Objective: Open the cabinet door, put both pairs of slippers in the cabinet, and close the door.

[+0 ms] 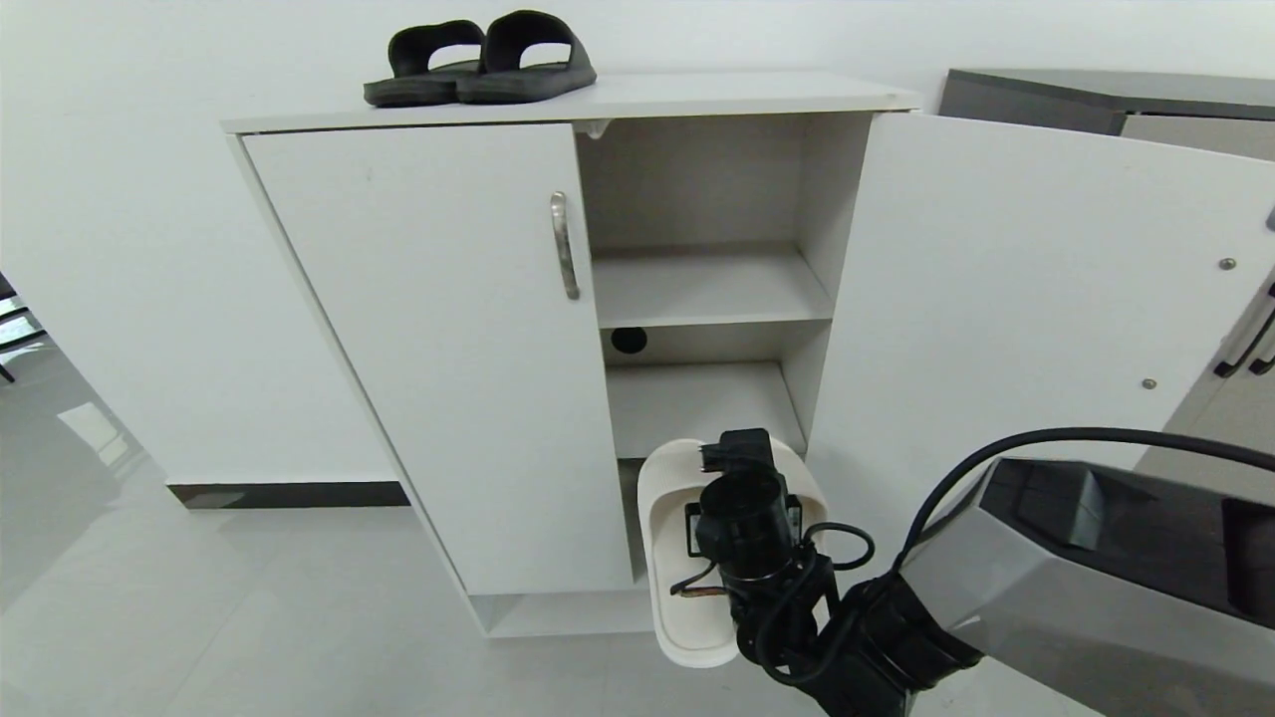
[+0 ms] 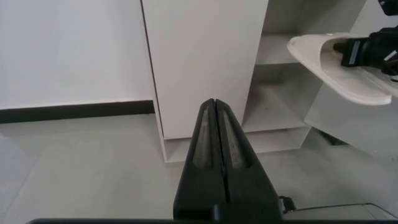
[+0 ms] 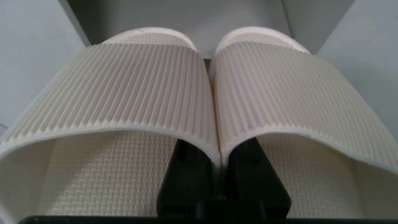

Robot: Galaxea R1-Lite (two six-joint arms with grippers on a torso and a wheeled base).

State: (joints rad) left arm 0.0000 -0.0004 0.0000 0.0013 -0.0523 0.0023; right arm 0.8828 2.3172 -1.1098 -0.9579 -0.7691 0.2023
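Pale glossy floor (image 1: 199, 617) ran up to a white wall (image 1: 120, 249), and the white cabinet (image 1: 697, 95) stood against that wall in my head view. Its left door (image 1: 438, 349) was shut, with a metal handle (image 1: 564, 245) upright near the inner edge. Its right door (image 1: 1016, 319) was swung wide open to the right, so I could see an upper shelf (image 1: 707, 284), a lower shelf (image 1: 697, 403) and a round hole (image 1: 629, 341) in the back panel between them.

The black slippers (image 1: 478, 62) sat side by side on the cabinet top, above the shut door, toes toward the wall.

The right gripper (image 3: 219, 186) held the white slippers (image 1: 672, 558) as a pair, side by side, toes pointing into the open half. In the right wrist view its dark fingers (image 3: 186, 186) reached under the ribbed straps and appeared to pinch the two inner strap edges together, though the contact itself was hidden. The pair hung off the floor, about level with the lower shelf. I could not tell whether the toes had crossed the cabinet's front edge.

The left gripper (image 2: 214, 143) was closed on nothing, its fingers pressed flat together. It hung low over the floor, aimed at the foot of the shut door, well apart from both pairs.
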